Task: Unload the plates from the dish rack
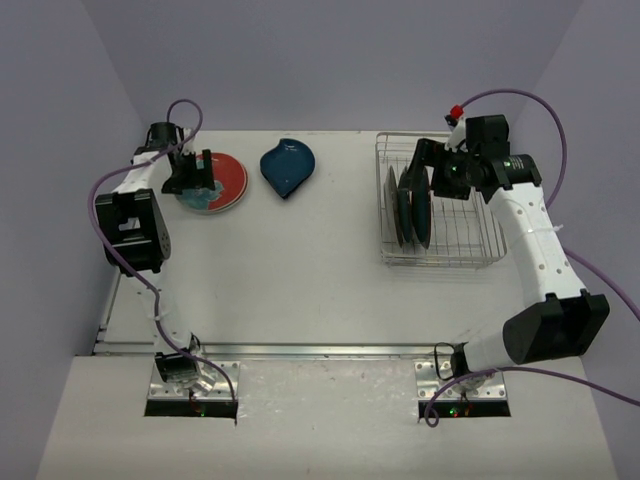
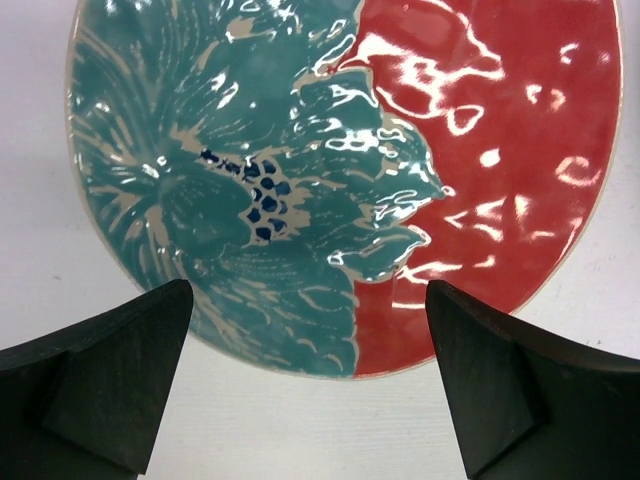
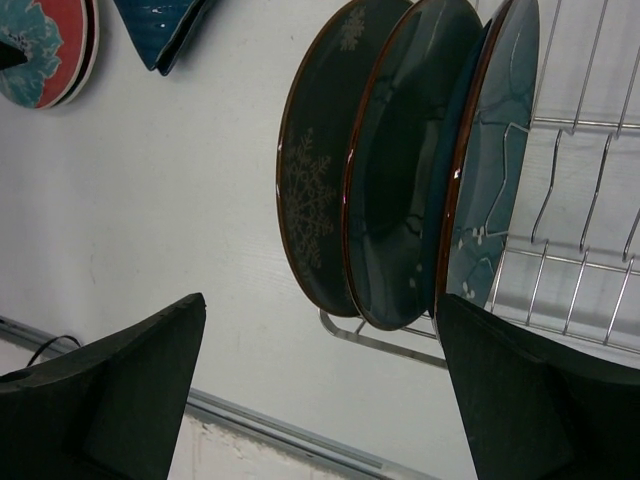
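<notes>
The silvery wire dish rack point(image 1: 470, 235) stands at the right of the table with dark plates point(image 1: 413, 205) upright at its left end. The right wrist view shows a brown plate with white pattern point(image 3: 310, 190), a glossy teal plate point(image 3: 410, 170) and a blue-green plate with white blossoms point(image 3: 495, 150) among the rack wires point(image 3: 580, 260). My right gripper point(image 1: 427, 165) point(image 3: 322, 298) hangs open just above them, holding nothing. At the far left a red-and-teal round plate point(image 1: 228, 180) point(image 2: 350, 150) lies flat, and my left gripper point(image 1: 195, 175) point(image 2: 308, 290) is open over its near rim. A dark blue leaf-shaped dish point(image 1: 287, 166) lies beside it.
The white table point(image 1: 300, 270) ends in a metal strip point(image 1: 300, 350) along its near edge, seen also as a rail point(image 3: 280, 425) from the right wrist. Purple cables point(image 1: 130, 265) trail from both arms. Walls close in behind and on both sides.
</notes>
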`<act>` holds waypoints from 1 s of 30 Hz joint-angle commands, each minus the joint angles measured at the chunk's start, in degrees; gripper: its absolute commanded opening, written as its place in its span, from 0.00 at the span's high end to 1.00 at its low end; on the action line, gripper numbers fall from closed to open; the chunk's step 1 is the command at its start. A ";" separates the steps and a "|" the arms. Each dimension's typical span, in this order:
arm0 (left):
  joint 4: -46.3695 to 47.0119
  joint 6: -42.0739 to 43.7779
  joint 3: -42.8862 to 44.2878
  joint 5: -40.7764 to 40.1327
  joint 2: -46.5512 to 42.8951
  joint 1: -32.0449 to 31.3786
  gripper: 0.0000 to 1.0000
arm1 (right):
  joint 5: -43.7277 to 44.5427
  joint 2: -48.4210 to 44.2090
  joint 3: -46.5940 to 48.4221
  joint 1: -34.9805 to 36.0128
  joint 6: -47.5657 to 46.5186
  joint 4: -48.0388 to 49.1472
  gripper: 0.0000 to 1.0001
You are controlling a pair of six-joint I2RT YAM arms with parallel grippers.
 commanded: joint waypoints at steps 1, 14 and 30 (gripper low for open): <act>2.18 1.63 -2.49 -1.11 -8.48 0.40 0.00 | 0.50 0.23 -0.33 -0.72 -2.85 0.88 0.05; 3.51 0.09 -8.36 7.03 -31.08 0.14 0.00 | 2.39 3.25 -2.33 -3.71 -11.70 0.97 0.45; -1.43 0.39 -11.59 5.84 -36.96 -0.03 0.00 | -4.67 16.82 1.23 -4.66 -15.26 2.03 0.75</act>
